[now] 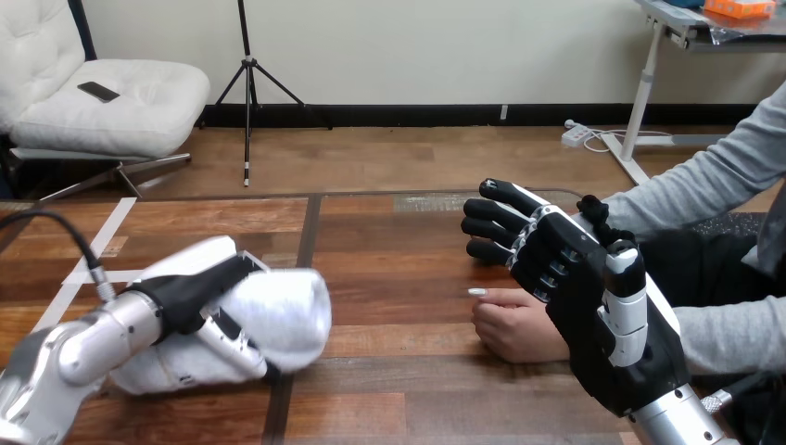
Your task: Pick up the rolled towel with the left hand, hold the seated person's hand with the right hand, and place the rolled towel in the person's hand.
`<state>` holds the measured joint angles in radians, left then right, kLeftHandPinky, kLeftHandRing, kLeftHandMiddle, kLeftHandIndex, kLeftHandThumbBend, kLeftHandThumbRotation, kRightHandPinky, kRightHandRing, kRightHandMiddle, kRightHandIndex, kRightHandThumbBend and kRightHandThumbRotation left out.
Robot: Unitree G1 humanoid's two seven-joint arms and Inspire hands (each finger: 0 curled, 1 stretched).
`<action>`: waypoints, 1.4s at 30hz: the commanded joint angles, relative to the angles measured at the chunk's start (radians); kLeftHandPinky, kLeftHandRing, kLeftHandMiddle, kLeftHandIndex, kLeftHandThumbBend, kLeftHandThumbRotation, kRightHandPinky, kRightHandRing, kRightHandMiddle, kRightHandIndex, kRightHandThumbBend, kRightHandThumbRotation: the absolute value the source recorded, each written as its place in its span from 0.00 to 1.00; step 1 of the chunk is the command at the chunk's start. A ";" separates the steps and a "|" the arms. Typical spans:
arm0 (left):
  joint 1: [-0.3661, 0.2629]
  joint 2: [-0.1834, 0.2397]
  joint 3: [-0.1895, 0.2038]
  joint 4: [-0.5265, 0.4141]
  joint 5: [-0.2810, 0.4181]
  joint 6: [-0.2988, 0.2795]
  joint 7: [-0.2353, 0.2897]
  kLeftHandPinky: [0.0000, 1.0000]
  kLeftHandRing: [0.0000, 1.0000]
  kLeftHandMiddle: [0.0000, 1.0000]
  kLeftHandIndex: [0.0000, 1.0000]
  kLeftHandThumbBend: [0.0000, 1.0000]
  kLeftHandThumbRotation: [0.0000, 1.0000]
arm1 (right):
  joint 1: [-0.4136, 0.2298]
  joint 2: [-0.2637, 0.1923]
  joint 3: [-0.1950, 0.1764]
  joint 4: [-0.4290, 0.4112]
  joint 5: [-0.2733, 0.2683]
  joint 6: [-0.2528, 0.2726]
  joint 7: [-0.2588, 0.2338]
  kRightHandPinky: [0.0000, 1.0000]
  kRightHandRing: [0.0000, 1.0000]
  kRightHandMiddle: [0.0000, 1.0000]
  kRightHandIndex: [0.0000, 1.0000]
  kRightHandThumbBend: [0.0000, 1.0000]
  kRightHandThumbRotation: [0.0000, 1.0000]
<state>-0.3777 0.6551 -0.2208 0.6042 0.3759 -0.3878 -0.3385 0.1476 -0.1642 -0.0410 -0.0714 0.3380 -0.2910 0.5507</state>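
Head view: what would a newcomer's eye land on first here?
The robot's right hand, black and open with fingers straight, looms at the right, partly hiding the person's hand, which rests on the wooden table. At the lower left, the left hand is curled round the white rolled towel.

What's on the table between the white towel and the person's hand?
Nothing. In the head view, only bare wooden table lies between the rolled towel and the person's hand.
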 commanded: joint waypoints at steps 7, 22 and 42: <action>0.045 -0.033 0.125 -0.131 -0.126 -0.080 0.091 0.35 0.39 0.44 0.44 0.64 0.00 | -0.048 -0.008 -0.003 -0.023 -0.002 -0.010 -0.003 0.84 0.85 0.84 0.85 0.94 1.00; 0.174 -0.162 0.210 -0.228 -0.190 -0.132 0.253 0.32 0.37 0.42 0.43 0.62 0.00 | -0.049 -0.013 -0.004 -0.015 -0.008 -0.003 -0.007 0.84 0.85 0.84 0.85 0.93 1.00; 0.234 -0.302 0.255 -0.217 -0.287 -0.188 0.311 0.29 0.34 0.39 0.42 0.60 0.00 | -0.065 -0.021 -0.004 0.010 -0.016 0.002 0.006 0.87 0.86 0.85 0.87 0.93 1.00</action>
<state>-0.1017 0.3878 -0.0086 0.4269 0.1293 -0.5269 -0.0571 0.1472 -0.1672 -0.0411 -0.0679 0.3289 -0.2846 0.5539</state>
